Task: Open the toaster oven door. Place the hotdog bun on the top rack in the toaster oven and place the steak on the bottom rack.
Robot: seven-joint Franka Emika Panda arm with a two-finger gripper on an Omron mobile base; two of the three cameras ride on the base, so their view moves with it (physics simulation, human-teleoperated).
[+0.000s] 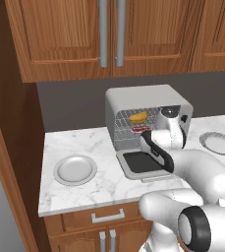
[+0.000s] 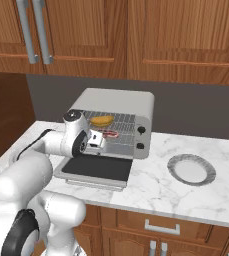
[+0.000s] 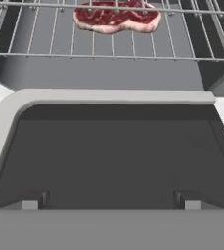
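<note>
The toaster oven (image 1: 148, 101) (image 2: 118, 102) stands on the counter with its door (image 1: 142, 162) (image 2: 98, 167) (image 3: 113, 156) folded down flat. On the top rack (image 2: 123, 120) lies the hotdog bun (image 1: 138, 117) (image 2: 102, 121). Below it, the steak (image 1: 141, 129) (image 2: 111, 134) (image 3: 116, 18) rests on the bottom rack (image 3: 113, 45). My gripper (image 2: 100, 142) (image 3: 111, 202) hovers over the lowered door, just outside the oven mouth and pointing in at the steak. It is open wide, nothing sits between its fingertips (image 3: 30, 201), and it is clear of the meat.
An empty plate (image 1: 75, 169) sits on the marble counter left of the oven, another plate (image 1: 221, 142) (image 2: 191, 169) to its right. Wooden wall cabinets (image 1: 104, 34) hang above. A tall wooden panel (image 1: 11, 147) bounds the counter on the left.
</note>
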